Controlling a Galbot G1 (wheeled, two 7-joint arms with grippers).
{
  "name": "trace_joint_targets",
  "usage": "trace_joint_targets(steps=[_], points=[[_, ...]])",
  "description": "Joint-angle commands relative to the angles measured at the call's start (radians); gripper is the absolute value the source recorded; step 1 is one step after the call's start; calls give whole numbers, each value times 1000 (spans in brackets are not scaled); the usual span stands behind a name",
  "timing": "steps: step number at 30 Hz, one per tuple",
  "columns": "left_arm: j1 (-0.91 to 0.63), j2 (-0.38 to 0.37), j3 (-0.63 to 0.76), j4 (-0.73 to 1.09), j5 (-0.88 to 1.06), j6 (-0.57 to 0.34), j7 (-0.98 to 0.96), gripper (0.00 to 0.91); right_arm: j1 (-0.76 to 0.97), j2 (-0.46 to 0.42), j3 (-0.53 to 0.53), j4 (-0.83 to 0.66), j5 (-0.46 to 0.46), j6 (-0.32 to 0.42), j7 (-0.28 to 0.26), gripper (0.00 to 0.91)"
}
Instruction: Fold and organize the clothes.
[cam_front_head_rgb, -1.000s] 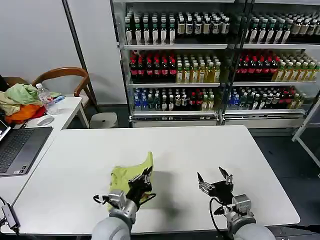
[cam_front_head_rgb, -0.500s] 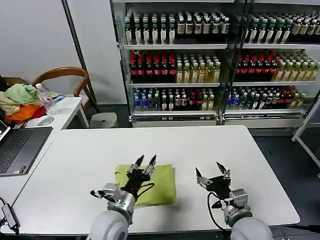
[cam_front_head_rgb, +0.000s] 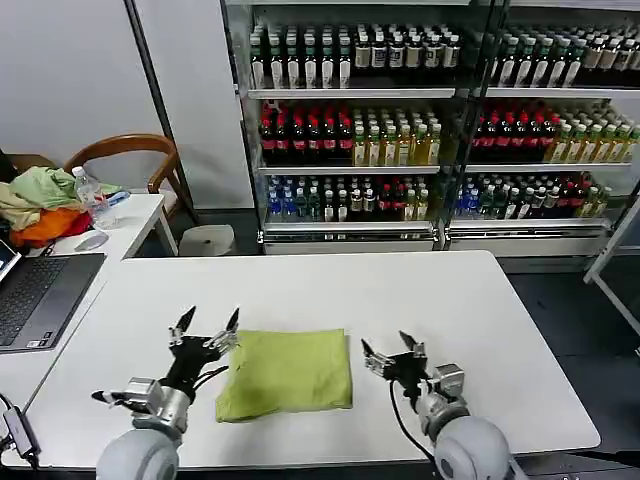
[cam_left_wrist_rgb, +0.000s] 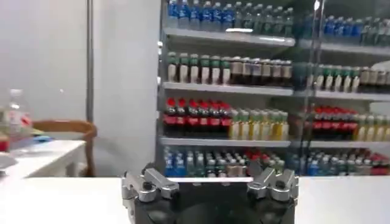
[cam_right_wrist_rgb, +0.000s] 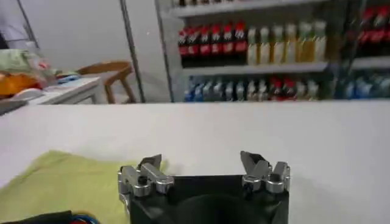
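The lime yellow-green T-shirt (cam_front_head_rgb: 287, 372) lies folded into a flat rectangle on the white table (cam_front_head_rgb: 440, 300), near the front edge; no printed graphic faces up. My left gripper (cam_front_head_rgb: 207, 325) stands open just off the shirt's left edge, holding nothing. Just off the shirt's right edge my right gripper (cam_front_head_rgb: 388, 347) is open too, with nothing between its fingers. In the right wrist view a corner of the shirt (cam_right_wrist_rgb: 67, 182) lies beside the open right gripper (cam_right_wrist_rgb: 203, 163). The left wrist view has the open left gripper (cam_left_wrist_rgb: 209, 176) facing the shelves.
A side table (cam_front_head_rgb: 130, 225) at the left carries a laptop (cam_front_head_rgb: 40, 295), a water bottle (cam_front_head_rgb: 90, 197) and a heap of pale green and orange cloth (cam_front_head_rgb: 40, 205). A wooden chair (cam_front_head_rgb: 135, 150) stands behind it. Drink shelves (cam_front_head_rgb: 400, 130) line the back wall.
The shirt, held bunched and raised by my left gripper, was laid down and now lies flat and folded. My left gripper let go and moved left; the right gripper shifted left, nearer the shirt.
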Motion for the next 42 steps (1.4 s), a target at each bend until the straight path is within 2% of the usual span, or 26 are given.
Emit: trace_joint_targets(steps=[1, 10, 11, 12, 13, 23, 31, 35, 42], points=[[65, 42, -133, 19, 40, -38, 54, 907, 62, 54, -133, -127, 227, -71, -4, 907], [59, 39, -120, 28, 42, -39, 56, 907, 52, 56, -127, -136, 300, -81, 16, 907], [57, 40, -120, 30, 42, -39, 56, 907, 52, 56, -125, -136, 307, -81, 14, 232], [55, 40, -121, 33, 42, -39, 54, 907, 53, 57, -123, -135, 310, -71, 13, 60], [53, 39, -122, 35, 42, -40, 54, 907, 53, 59, -121, -135, 316, -69, 14, 0], [49, 34, -119, 42, 43, -38, 52, 907, 53, 55, -117, -120, 343, -73, 16, 0], [46, 24, -106, 50, 48, -35, 51, 907, 75, 59, -99, -139, 321, -57, 19, 0], [48, 25, -103, 50, 52, -36, 50, 907, 101, 66, -83, -161, 281, -21, 23, 0], [52, 23, -96, 51, 57, -36, 49, 907, 130, 89, -61, -192, 232, 67, 72, 0]])
